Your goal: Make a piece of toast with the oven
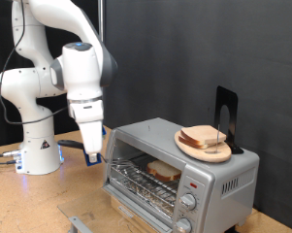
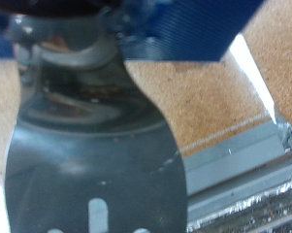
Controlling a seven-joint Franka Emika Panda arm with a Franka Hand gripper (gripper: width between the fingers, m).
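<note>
The silver oven [image 1: 199,180] stands at the exterior view's lower right, with round knobs [image 1: 189,202] on its right side. A slice of bread [image 1: 165,171] lies on the wire rack inside it. Two stacked slices of toast [image 1: 206,138] rest on a round wooden plate [image 1: 187,146] on the oven's roof. My gripper [image 1: 91,155] hangs just left of the oven's top left corner, pointing down. In the wrist view a slotted metal spatula [image 2: 92,146] fills the picture, its neck running up between my fingers. The oven's edge [image 2: 244,163] shows beside the blade.
A black upright stand [image 1: 226,115] sits on the oven's roof behind the plate. The robot's white base [image 1: 39,150] stands at the exterior view's left on a wooden tabletop [image 1: 29,204]. A black curtain forms the backdrop.
</note>
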